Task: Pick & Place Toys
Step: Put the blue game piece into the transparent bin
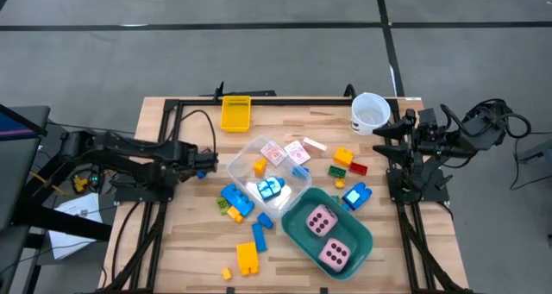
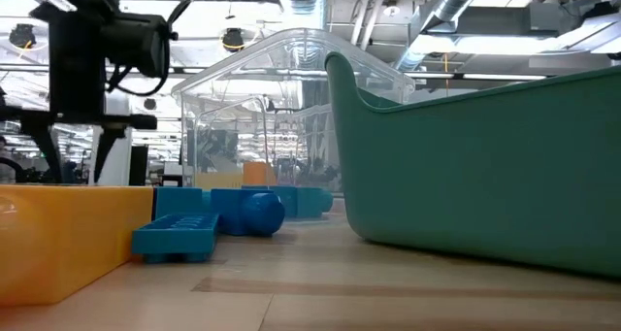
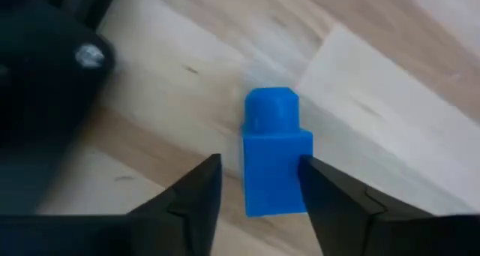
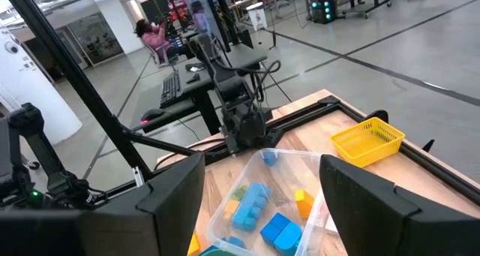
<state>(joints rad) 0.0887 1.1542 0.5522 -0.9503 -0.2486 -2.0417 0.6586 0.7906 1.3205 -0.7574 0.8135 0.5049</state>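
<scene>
My left fingers (image 3: pixel 259 192) stand parted around a small blue brick (image 3: pixel 275 155) on the pale wood counter (image 3: pixel 390 98), one finger at each flank with a sliver of space showing on the left side only, so I cannot tell if they truly grip it. The brick is a plain, bright blue block with a single round stud; its long axis runs straight away from my wrist, stud end pointing outward, toward twelve o'clock in my wrist view. From above, my left gripper (image 1: pixel 204 162) sits at nine o'clock of the clear plastic container (image 1: pixel 267 173), just beside its wall. Inside that container lie a yellow brick (image 1: pixel 260 165), a blue brick cluster (image 1: pixel 271 189) and pink-white cards (image 1: pixel 274 153). At five o'clock of it, the teal tub (image 1: pixel 352 247) holds two pink dotted dice (image 1: pixel 321 221). Loose blue and yellow bricks (image 1: pixel 248 258) scatter toward six o'clock. Farther off, at twelve o'clock, a yellow basket (image 1: pixel 235 113) rests near the counter's edge. My right gripper (image 1: pixel 385 141) waits, fingers spread and empty, beside the white cup (image 1: pixel 370 113) at two o'clock.
</scene>
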